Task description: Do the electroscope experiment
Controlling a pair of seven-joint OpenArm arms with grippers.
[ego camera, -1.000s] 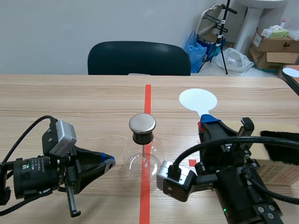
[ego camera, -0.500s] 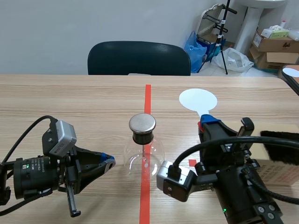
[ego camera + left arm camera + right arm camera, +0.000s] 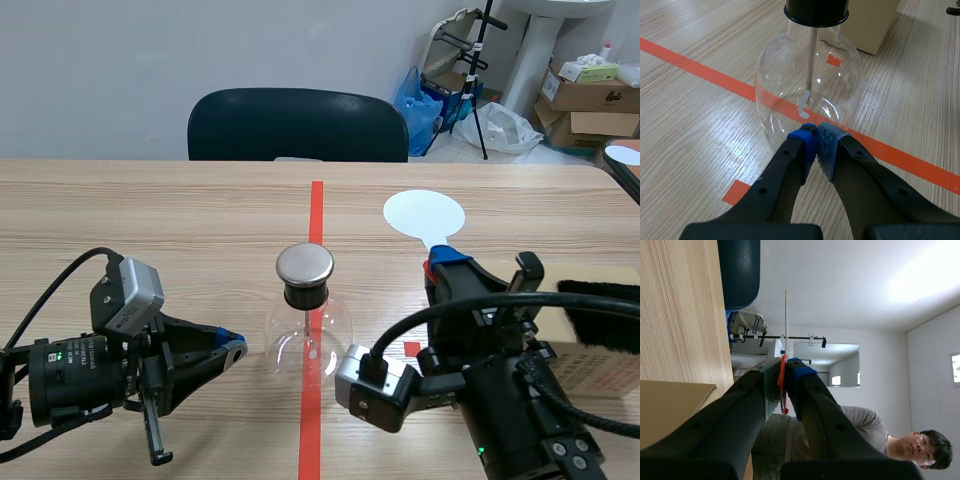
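The electroscope (image 3: 312,330) stands at the middle of the worktop (image 3: 150,220), on the red tape line (image 3: 316,215). It is a clear round flask with a black stopper (image 3: 305,294) in its neck and a flat metal cap (image 3: 305,264) on top. In the left wrist view a thin rod (image 3: 811,60) hangs from the stopper, with a small pale leaf (image 3: 804,107) at its end.

The left gripper (image 3: 232,347) lies low at the flask's 9 o'clock. Its fingers are pressed together on nothing, tips just short of the glass. The right gripper (image 3: 445,262) is at about 3 o'clock of the flask, clamped on the orange-red handle (image 3: 782,385) of a white disc (image 3: 424,214). The disc rises to about 2 o'clock of the cap, well apart from it.

The flask is probably thin-walled, smooth and brittle, so squeezing the bulb risks a slip or a crack. It also looks light and top-heavy, and a sideways nudge could tip it. If it has to be steadied, the stopper or neck seems the safest hold. The leaf looks delicate, so knocks should be avoided. The disc appears thin, light and fairly stiff, and the handle is the right place to hold it.
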